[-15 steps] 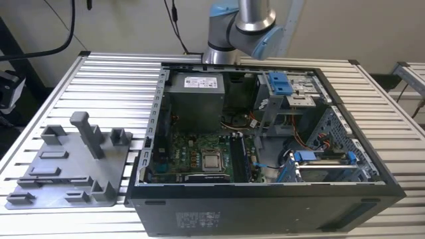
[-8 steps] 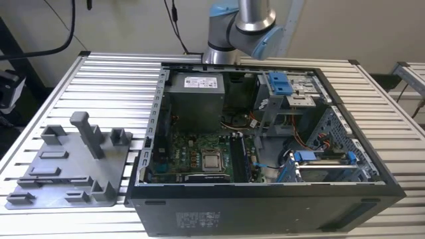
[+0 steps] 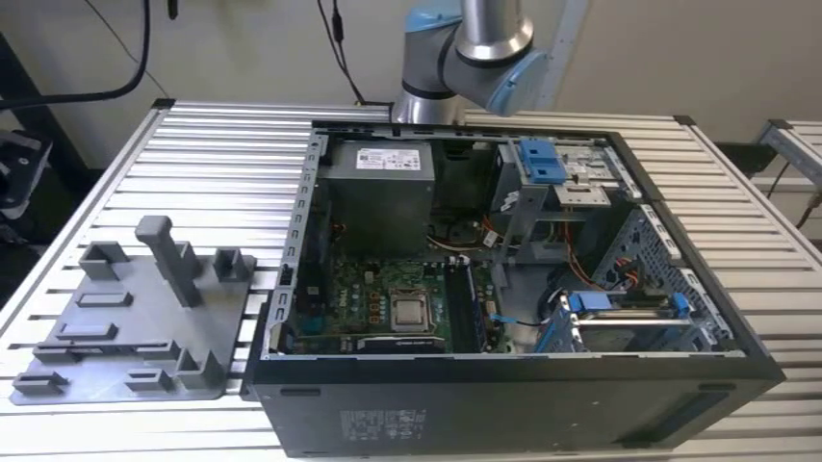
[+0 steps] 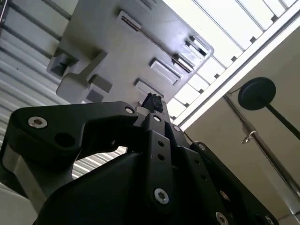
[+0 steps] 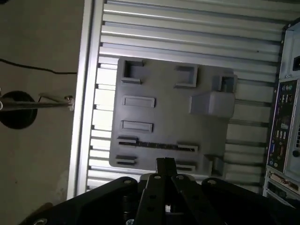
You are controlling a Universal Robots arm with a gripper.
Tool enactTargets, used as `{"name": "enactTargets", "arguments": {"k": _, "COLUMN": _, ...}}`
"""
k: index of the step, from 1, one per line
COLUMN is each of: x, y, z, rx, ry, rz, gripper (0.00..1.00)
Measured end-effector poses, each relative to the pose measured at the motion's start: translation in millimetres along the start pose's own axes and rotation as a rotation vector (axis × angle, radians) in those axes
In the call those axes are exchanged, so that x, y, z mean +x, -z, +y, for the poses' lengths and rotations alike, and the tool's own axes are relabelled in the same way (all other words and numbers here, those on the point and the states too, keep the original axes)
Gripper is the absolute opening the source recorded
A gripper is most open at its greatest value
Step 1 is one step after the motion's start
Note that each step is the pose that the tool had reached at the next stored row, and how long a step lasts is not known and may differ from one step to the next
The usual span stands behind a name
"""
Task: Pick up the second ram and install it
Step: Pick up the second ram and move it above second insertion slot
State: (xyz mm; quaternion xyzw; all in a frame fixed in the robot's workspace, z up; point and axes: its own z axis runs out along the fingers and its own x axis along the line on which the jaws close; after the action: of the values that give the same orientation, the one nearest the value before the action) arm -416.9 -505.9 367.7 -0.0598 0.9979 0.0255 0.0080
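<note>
the silver-tubed robot arm with grey joint housings and pale blue end caps [image 3: 465,48] comes in at the top of the exterior view. its upright tube meets a bent joint that turns toward the exterior view's left. in both wrist views the black metal gripper [image 5: 165,163] reaches away from the cameras. its two slim fingers [image 5: 161,166] are pressed together into one narrow tip with nothing between them. broad black linkage bars [image 4: 70,131], fastened with silver screw heads [image 4: 37,122], fan out behind that tip.
</note>
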Motion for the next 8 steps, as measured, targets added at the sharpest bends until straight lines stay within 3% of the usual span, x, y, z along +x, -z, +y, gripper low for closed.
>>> {"name": "enactTargets", "arguments": {"k": 8, "x": 0.0, "y": 0.0, "z": 0.0, "rx": -0.0019, "ry": 0.098, "rz": 0.0049, "gripper": 0.11}}
